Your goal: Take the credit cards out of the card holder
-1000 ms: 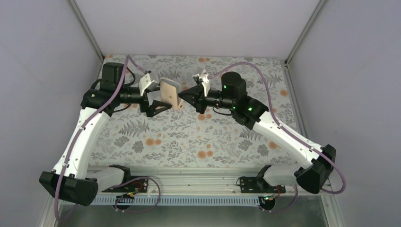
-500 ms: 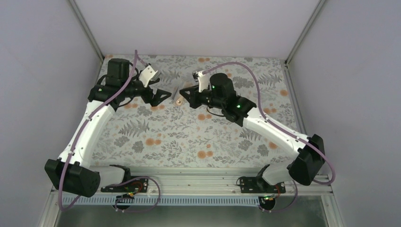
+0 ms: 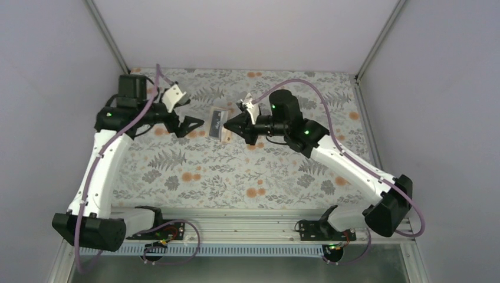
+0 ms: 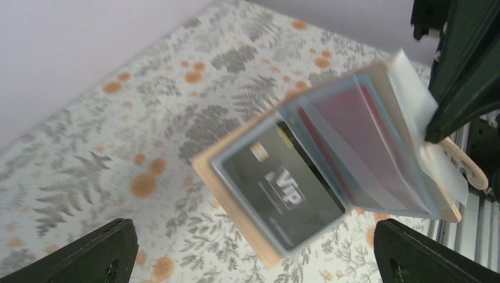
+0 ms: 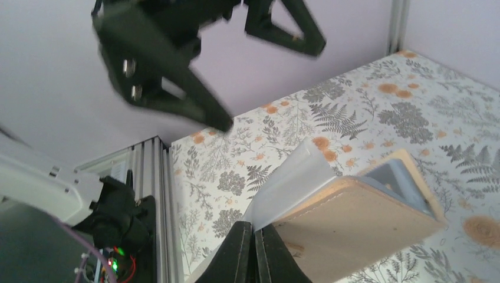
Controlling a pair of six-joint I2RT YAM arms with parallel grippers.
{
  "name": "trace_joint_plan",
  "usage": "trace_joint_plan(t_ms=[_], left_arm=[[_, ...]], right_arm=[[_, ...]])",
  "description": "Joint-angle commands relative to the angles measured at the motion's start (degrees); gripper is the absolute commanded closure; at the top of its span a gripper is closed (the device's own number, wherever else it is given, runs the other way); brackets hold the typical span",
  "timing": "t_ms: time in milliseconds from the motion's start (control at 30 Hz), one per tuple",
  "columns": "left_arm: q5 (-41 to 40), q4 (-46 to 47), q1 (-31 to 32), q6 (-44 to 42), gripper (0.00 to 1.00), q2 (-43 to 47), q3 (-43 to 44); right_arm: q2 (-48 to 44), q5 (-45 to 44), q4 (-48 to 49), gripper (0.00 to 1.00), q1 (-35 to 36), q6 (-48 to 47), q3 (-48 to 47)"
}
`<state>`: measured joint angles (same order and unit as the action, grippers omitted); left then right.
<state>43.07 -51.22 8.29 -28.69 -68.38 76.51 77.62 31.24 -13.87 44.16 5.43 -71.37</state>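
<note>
The tan, two-panel folding card holder (image 4: 321,168) hangs open in the air above the floral-printed cloth surface (image 3: 236,171), between the two arms and toward the far side. The right end effector (image 5: 255,229) is clenched on one edge of it, pinching a clear plastic flap (image 5: 289,180) where it meets the tan cover; which layers sit between the jaws is hard to make out. The left end effector (image 3: 190,125) is released, jaws spread wide and holding nothing, just beside the holder on its left and apart from it. The holder's pale blue-grey inside, with its clear sleeves, is turned toward that left end effector. From above it reads as a narrow strip whose long axis runs roughly from near to far, across the line between the two end effectors. In the left wrist view the black rectangular card (image 4: 277,188) with a white mark lies in the nearer panel, and the thin red cards (image 4: 359,132) sit stacked in the sleeves of the farther panel, close to the right arm's grip. The free left arm looks the better placed to draw a card, and the black one appears the closer to it. That view is blurred, so the red cards cannot be counted and the pocket mouths cannot be found, and the left fingers are cut off at the bottom of the frame.
</note>
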Motion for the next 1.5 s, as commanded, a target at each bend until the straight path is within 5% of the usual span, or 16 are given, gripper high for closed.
trace_joint_plan(t_ms=[0, 633, 833, 900, 1067, 1200, 1367, 1467], left_arm=[[8.2, -8.0, -3.1, -3.7, 0.00, 0.4, 8.1], [33.9, 1.2, -1.0, 0.4, 0.00, -1.1, 0.7], [34.0, 4.4, 2.7, 1.9, 0.00, -2.4, 2.2], [33.8, 3.4, 2.8, 1.6, 0.11, -3.4, 3.8], [35.9, 1.9, 2.8, -0.4, 0.74, -3.2, 3.7], [37.2, 0.7, 2.9, -1.9, 0.96, -2.2, 3.2], [34.5, -0.5, 2.9, -2.2, 0.97, -0.9, 3.6], [25.4, 3.1, 2.7, 4.4, 0.98, -0.6, 3.1]], right_arm=[[-5.0, 4.0, -4.0, 0.96, -0.2, -11.7, -3.6], [-11.5, 13.9, -7.1, 0.96, -0.2, -24.7, -9.7], [-11.5, 15.3, -7.8, 0.96, -0.2, -26.0, -10.3], [-11.8, 15.7, -7.9, 0.96, -0.2, -26.1, -10.1], [-13.2, 14.7, -6.9, 0.96, -0.2, -25.6, -8.4], [-12.6, 13.0, -6.8, 0.96, -0.2, -24.8, -8.0], [-13.3, 10.2, -5.3, 0.96, -0.3, -22.9, -5.9], [-14.3, 4.7, -2.9, 0.96, -0.3, -20.1, -3.7]])
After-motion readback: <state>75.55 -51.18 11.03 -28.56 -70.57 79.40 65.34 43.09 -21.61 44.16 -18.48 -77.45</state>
